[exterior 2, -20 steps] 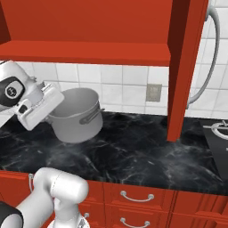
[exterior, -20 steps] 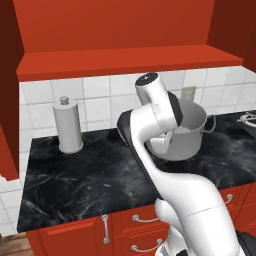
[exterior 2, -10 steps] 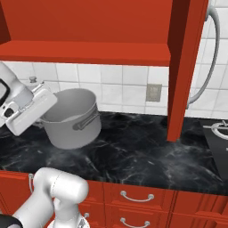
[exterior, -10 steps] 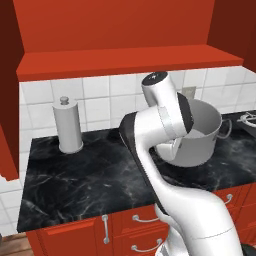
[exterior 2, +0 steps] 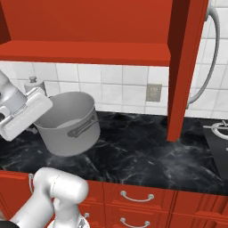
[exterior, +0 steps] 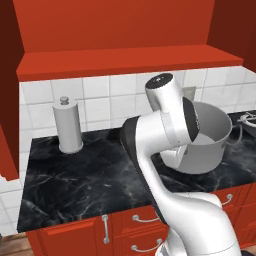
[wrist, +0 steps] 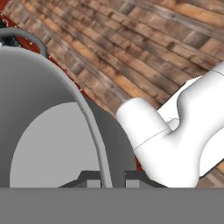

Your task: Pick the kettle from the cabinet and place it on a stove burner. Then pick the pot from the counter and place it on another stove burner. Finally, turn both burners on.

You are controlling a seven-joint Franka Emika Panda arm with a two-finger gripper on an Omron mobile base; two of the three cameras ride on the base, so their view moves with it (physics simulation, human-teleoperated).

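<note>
Hand view: the pincer (wrist: 106,183) has its two dark tips pinched together on the thin rim of the pot (wrist: 52,131), one tip inside the wall and one outside.
Pincer state: clamped on the pot's rim wall; nothing else is between the tips.
Pot position: in the right base view the pot (exterior 2: 69,122) hangs tilted, its mouth leaning toward the hand, lifted above the tabletop (exterior 2: 133,156) with a dark gap under its base.
Pot and arm: in the left base view the pot (exterior: 202,145) sits just beyond the wrist, toward the right edge of the tabletop (exterior: 75,185).
Key relation: the cooktop (exterior 2: 218,138) lies well apart from the pot, past the red cabinet post (exterior 2: 182,67), at the tabletop's right end; judged from this, the carry has to go rightward around that post.
Pot contents: the inside is bare grey metal, nothing in it.
Pot handle: one loop handle (exterior 2: 82,129) faces the front edge of the tabletop.
Other object: a paper towel roll on its holder stands upright near the back left corner, the holder's knob on top.
Kettle: too little of the cooktop shows to tell whether it is there.
</note>
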